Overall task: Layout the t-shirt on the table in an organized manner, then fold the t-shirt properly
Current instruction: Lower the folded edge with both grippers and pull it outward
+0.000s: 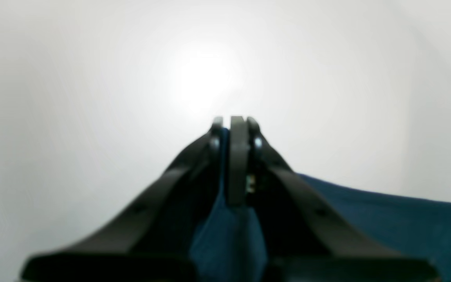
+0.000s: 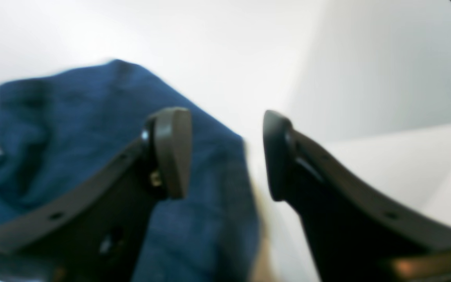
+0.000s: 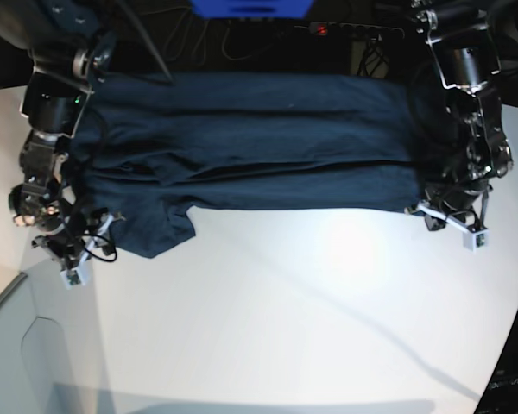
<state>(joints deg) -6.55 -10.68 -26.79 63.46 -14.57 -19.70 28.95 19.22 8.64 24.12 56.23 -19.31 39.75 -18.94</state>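
**One corner pinched, the other gripper not yet on the cloth**

The t-shirt (image 3: 250, 142) lies across the far part of the desk (image 3: 311, 302), spread wide from left to right in long horizontal folds, with one sleeve or flap hanging toward the near side at the left. It looks laid out and partly doubled over, though the creases show it is not yet flat or tidy.

At the right end of the shirt in the base view, the left gripper (image 1: 235, 129) is clamped shut on the fabric: its wrist view shows a thin strip of blue cloth caught between the closed jaws, with more of the shirt trailing off beside it. At the left end, the right gripper (image 2: 225, 152) stands with its jaws wide apart and nothing between them; the shirt's edge lies just under and beside one jaw, with bare desk under the other.

My reading is that the fold step is in hand, with a two-handed grasp half made. The next move calls for the right gripper to settle over the shirt's edge and close on it, matching the left gripper's hold, before both lift together. Lifting with only one end held would likely drag the cloth askew and undo the layout.
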